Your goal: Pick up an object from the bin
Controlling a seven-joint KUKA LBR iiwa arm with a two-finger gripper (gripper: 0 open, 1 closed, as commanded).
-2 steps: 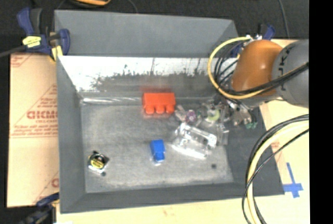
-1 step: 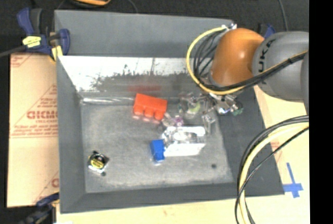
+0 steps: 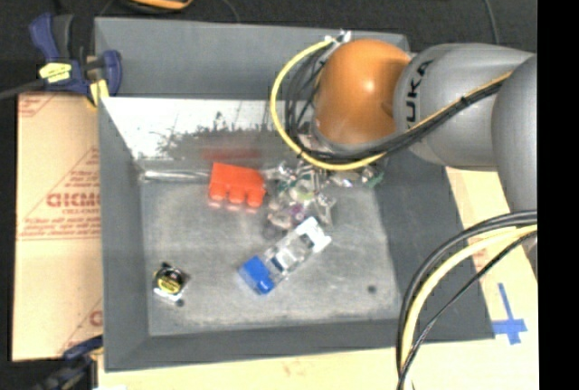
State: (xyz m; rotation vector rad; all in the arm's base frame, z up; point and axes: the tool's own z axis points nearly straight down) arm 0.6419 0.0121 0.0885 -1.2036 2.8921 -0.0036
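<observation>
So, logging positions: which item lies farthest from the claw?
The yellow-black tape measure, alone at lower left; orange block and blue piece lie closer.

A grey metal bin (image 3: 355, 281) seen from above. A grey robot arm (image 3: 470, 103) enters from 3 o'clock, its wrist under a rounded orange cover (image 3: 357, 90) looped with yellow and black cables. The gripper (image 3: 303, 194) is low in the bin, toward 12 o'clock of the floor's middle. An orange-red studded block (image 3: 237, 185) lies just beside it at 9 o'clock. A clear plastic piece with a blue end (image 3: 280, 260) lies near it at 6 o'clock. A small black-and-yellow tape measure (image 3: 168, 281) sits well apart at 8 o'clock.
</observation>
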